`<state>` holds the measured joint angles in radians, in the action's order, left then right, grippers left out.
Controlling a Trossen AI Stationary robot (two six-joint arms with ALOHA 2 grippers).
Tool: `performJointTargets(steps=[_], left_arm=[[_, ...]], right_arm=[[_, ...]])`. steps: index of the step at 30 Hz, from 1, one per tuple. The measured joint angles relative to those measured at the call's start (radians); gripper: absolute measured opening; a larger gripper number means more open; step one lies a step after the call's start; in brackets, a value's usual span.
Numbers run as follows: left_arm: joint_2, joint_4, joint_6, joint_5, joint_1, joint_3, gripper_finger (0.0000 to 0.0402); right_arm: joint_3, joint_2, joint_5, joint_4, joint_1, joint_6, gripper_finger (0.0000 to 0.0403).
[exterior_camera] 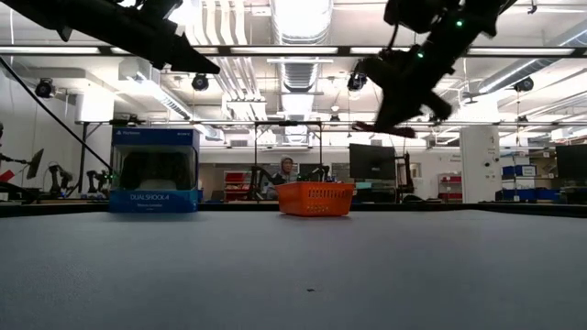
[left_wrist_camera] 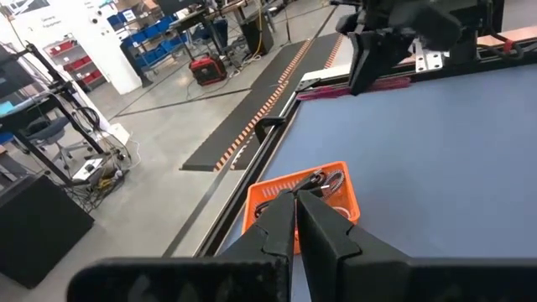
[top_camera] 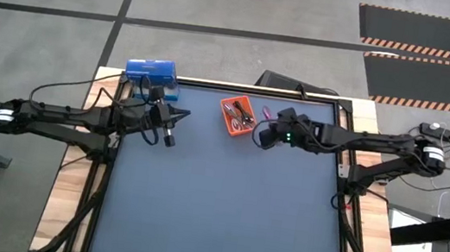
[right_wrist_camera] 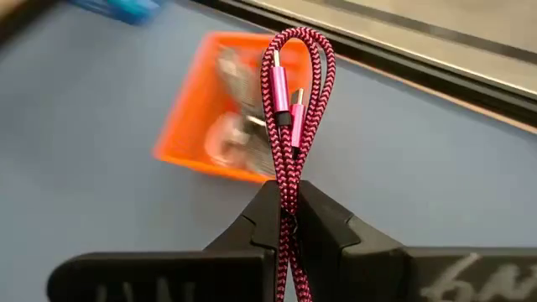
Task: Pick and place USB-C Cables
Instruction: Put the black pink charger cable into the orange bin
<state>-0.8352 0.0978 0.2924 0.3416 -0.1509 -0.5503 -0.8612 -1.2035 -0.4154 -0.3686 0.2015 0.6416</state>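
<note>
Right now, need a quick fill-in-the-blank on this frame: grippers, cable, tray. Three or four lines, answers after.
1. The right gripper is shut on the ____ cable.
2. The orange tray already holds other ____.
3. The left gripper is shut and holds ____.
4. In the high view, the blue box stands on the ____ arm's side of the table.

Missing words: magenta-pink; cables; nothing; left

Closed left pincer (left_wrist_camera: 295, 220) points at orange tray (left_wrist_camera: 277, 195) holding cables (left_wrist_camera: 323, 181).
</note>
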Motion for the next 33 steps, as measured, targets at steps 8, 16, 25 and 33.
performJointTargets(steps=[8, 16, 25, 33], left_arm=[[0.0, 0.001, 0.001, 0.0, 0.0, 0.0, 0.0002], [0.0, 0.009, 0.001, 0.0, 0.0, 0.0, 0.0002], [0.0, 0.03, 0.001, 0.0, 0.0, 0.0, 0.0002], [0.0, 0.032, 0.005, 0.0, 0.0, 0.0, 0.0002]], right_arm=[[0.0, -0.024, 0.216, 0.247, 0.052, -0.055, 0.0018], [0.0, -0.042, 0.233, 0.311, 0.088, -0.009, 0.0018], [-0.052, -0.167, 0.301, 0.403, 0.12, -0.01, 0.0018], [-0.242, -0.352, 0.303, 0.352, 0.133, 0.001, 0.0018]])
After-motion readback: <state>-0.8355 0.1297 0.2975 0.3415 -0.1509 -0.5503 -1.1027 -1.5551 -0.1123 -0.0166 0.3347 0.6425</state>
